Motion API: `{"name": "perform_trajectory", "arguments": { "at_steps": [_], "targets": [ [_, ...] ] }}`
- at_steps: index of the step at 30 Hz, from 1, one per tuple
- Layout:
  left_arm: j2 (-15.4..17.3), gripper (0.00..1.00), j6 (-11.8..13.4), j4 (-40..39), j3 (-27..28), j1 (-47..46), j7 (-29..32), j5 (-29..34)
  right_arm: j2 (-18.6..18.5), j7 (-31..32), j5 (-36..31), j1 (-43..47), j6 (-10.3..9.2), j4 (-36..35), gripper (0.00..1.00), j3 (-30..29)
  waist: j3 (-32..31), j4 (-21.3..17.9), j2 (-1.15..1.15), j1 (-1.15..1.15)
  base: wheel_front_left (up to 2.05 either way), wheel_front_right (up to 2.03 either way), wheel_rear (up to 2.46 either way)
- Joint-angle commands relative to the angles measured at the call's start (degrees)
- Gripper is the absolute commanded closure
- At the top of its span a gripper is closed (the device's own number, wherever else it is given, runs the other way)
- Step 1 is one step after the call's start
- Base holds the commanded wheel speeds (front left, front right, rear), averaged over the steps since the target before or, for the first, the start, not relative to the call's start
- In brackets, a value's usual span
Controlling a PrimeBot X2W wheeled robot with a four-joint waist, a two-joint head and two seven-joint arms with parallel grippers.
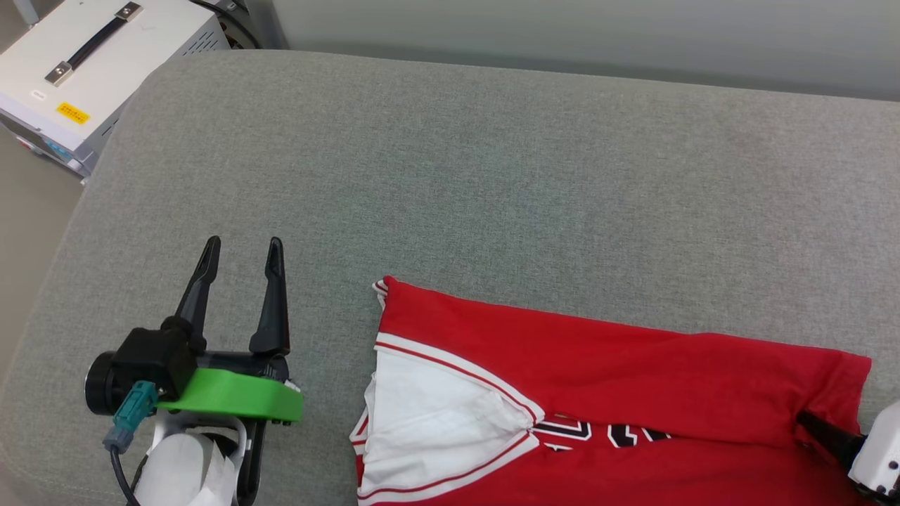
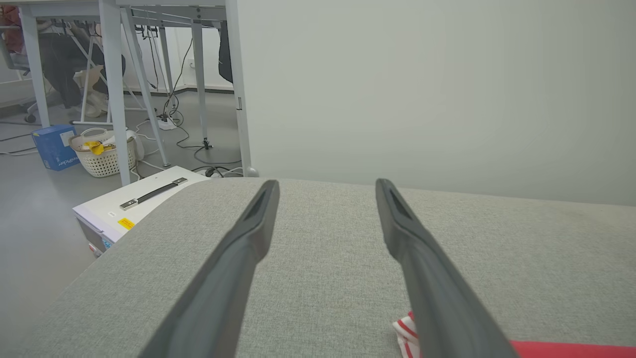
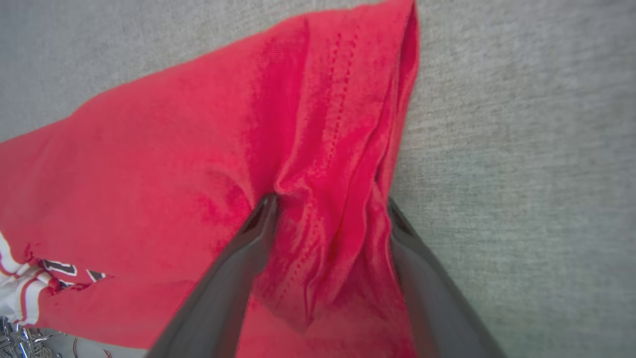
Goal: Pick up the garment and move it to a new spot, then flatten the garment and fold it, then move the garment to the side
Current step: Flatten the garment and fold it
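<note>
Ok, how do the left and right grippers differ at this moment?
The left gripper is over bare grey cushion, nothing between its fingers; the right gripper straddles a bunched fold of the garment. The left is apart from the garment; the right is at its stitched red edge. Both have fingers spread apart.

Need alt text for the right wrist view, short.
The right gripper, fingers apart, straddles a bunched fold at the edge of a red sports jersey lying on a grey woven fabric cushion. Its black, white-outlined lettering shows lower left.
</note>
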Motion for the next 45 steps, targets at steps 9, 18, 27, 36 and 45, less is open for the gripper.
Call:
{"name": "perform_trajectory", "arguments": {
  "at_steps": [9, 18, 27, 36, 45],
  "targets": [
    [-0.7, 0.00, -0.4, 0.4, 0.3, 0.0, -0.3, 0.5, 2.4, -1.8, 2.5, -0.4, 0.07, 2.9, 1.00, 4.5, -0.3, 0.3, 0.64, 0.00, 0.00, 0.00, 0.00],
    [-0.4, 0.00, -0.4, 0.7, -0.1, 0.9, -0.3, 0.0, -1.4, -9.3, -0.6, -1.0, 0.07, 5.5, 1.00, 0.3, -1.9, -0.3, 0.64, 0.00, 0.00, 0.00, 0.00],
    [-0.4, 0.00, -0.4, 1.2, -0.3, 2.1, -0.3, -0.3, -5.1, -12.3, -4.9, -0.1, 0.07, 7.2, 1.00, -8.1, -4.2, -1.3, 0.64, 0.00, 0.00, 0.00, 0.00],
    [-0.2, 0.00, -0.4, 1.4, -0.5, 3.9, -0.3, -1.0, -3.4, -9.0, -3.8, 4.0, 0.07, -1.1, 1.00, -7.2, -7.1, -2.1, 0.64, 0.00, 0.00, 0.00, 0.00],
    [-0.7, 0.00, -0.4, 1.7, -0.9, 4.8, -0.3, -1.0, 1.7, -4.3, -3.7, 8.3, 0.07, -13.8, 1.00, -1.1, -8.7, -1.6, 0.64, 0.00, 0.00, 0.00, 0.00]
  ]
}}
